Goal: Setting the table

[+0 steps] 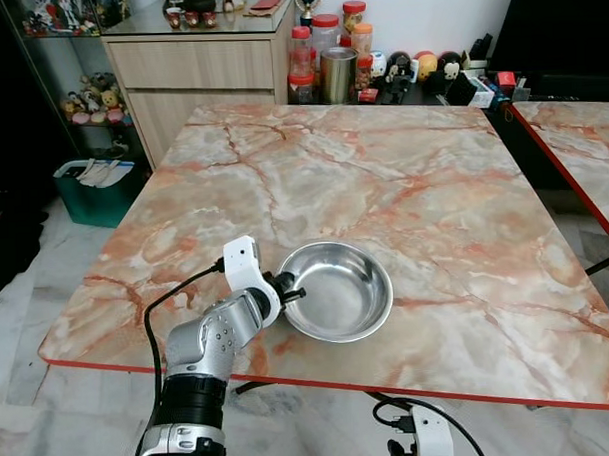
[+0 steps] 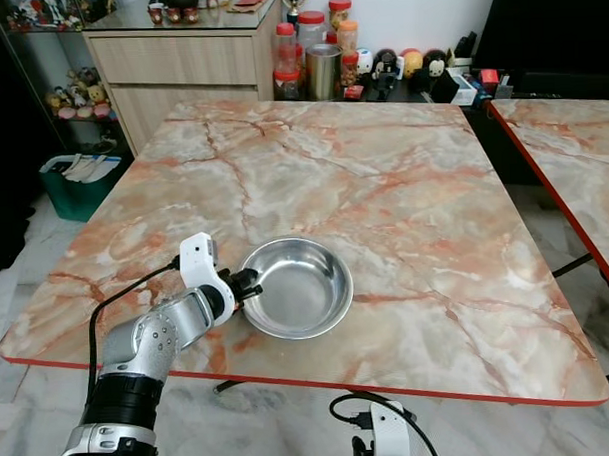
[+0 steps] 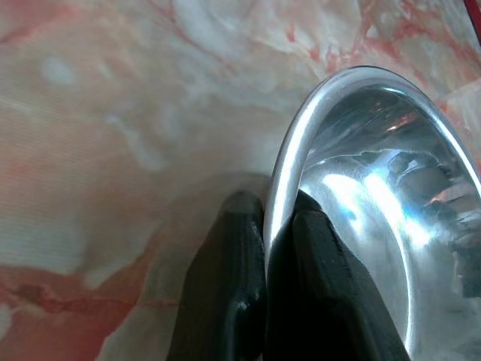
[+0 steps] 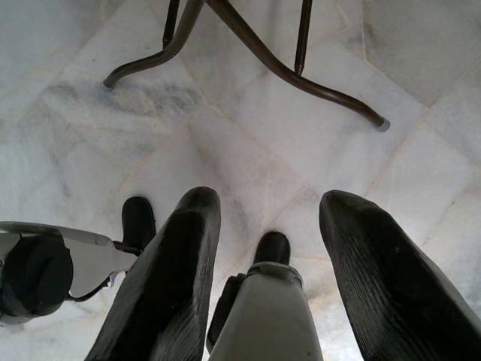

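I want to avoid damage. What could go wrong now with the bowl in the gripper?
1. The left gripper pinches only the thin rim of the bowl; the smooth steel may slip or tilt if lifted.
2. The bowl sits near the table front edge; a pull toward the robot could drop it to the floor.

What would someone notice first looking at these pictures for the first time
The shiny steel bowl stands out, sitting near the front edge of the orange-veined marble table, near the middle from left to right. The left gripper pinches the bowl's rim, one black finger inside and one outside. Behind the table, a cluster of red-lidded jars stands beside a wooden cabinet, while the right gripper hangs open above the floor.
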Robot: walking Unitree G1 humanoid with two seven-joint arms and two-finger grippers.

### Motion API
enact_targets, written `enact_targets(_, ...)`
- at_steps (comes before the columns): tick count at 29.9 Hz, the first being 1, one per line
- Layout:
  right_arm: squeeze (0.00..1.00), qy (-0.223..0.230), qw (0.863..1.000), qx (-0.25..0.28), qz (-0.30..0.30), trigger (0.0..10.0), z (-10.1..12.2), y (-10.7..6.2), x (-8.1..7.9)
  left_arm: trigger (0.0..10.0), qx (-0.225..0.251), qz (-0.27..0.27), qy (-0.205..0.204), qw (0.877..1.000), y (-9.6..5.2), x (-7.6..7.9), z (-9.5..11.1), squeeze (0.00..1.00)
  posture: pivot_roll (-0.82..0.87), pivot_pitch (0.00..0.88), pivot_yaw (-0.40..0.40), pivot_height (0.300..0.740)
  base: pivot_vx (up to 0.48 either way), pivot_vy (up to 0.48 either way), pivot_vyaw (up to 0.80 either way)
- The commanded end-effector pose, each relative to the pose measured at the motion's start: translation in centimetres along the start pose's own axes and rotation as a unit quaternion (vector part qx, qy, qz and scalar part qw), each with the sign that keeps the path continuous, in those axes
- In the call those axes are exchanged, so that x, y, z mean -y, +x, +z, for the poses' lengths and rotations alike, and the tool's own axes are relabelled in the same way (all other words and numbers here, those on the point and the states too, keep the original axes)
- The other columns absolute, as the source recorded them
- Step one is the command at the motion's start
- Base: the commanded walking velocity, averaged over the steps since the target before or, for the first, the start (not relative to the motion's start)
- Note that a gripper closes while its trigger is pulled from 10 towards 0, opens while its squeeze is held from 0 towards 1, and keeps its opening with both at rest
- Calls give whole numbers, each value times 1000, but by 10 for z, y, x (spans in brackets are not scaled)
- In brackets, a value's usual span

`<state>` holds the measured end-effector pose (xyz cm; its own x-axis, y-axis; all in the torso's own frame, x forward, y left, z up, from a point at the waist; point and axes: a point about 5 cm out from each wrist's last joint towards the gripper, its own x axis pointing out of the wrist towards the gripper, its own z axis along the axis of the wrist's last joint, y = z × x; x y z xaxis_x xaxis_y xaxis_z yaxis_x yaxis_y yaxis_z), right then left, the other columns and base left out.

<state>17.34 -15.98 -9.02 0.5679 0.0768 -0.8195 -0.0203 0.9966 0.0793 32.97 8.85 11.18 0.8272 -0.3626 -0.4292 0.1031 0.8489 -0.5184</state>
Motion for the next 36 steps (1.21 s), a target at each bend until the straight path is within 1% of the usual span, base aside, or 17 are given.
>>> enact_targets(1,0,4,1000,4,-3,10000,4,1,1,10000,10,-4,6,1000,1,4,6,0,34,0,1,740,0,0,0)
enact_targets(7,0,4,1000,4,-5,10000,4,0,2,10000,11,11,9,1000,1,0,6,0,41,0,-6,740,0,0,0)
enact_targets(11,0,4,1000,5,-4,10000,5,1,1,10000,2,16,15,1000,-1,-3,5,0,42,1,-8,740,0,0,0)
enact_targets(20,0,3,1000,6,-3,10000,6,1,1,10000,-10,14,14,1000,-1,-4,3,0,42,3,-10,740,0,0,0)
enact_targets(21,0,3,1000,5,-3,10000,6,1,1,10000,-10,14,14,1000,-1,-3,3,173,41,0,-11,740,0,0,0)
enact_targets(22,0,3,1000,5,-3,10000,6,1,2,10000,-10,13,14,1000,-1,-3,2,498,42,0,-11,740,0,0,0)
enact_targets(23,0,3,1000,5,-3,10000,6,1,2,10000,-10,13,14,1000,-1,-3,3,722,41,0,-11,740,0,0,0)
enact_targets(24,0,3,1000,5,-3,10000,6,1,2,10000,-10,13,14,1000,-1,-3,3,745,41,0,-11,740,0,0,0)
enact_targets(30,0,0,1000,5,-4,10000,6,1,3,10000,-8,12,18,1000,0,-3,3,745,40,0,-11,740,0,0,0)
enact_targets(31,0,0,1000,5,-4,10000,6,1,3,10000,-8,12,18,1000,0,-3,3,757,39,0,-11,740,0,0,0)
enact_targets(32,0,0,1000,5,-4,10000,6,1,3,10000,-8,12,18,1000,0,-3,3,827,40,0,-12,740,0,0,0)
enact_targets(34,0,0,1000,5,-4,10000,6,1,3,10000,-8,12,19,1000,0,-3,3,827,40,0,-12,740,0,0,0)
enact_targets(35,0,-1,1000,5,-3,10000,7,1,3,10000,-8,12,19,1000,0,-2,3,843,41,0,-13,740,0,0,0)
enact_targets(36,0,-2,1000,5,-3,10000,7,1,3,10000,-7,12,20,1000,0,-2,3,929,42,0,-14,740,0,0,0)
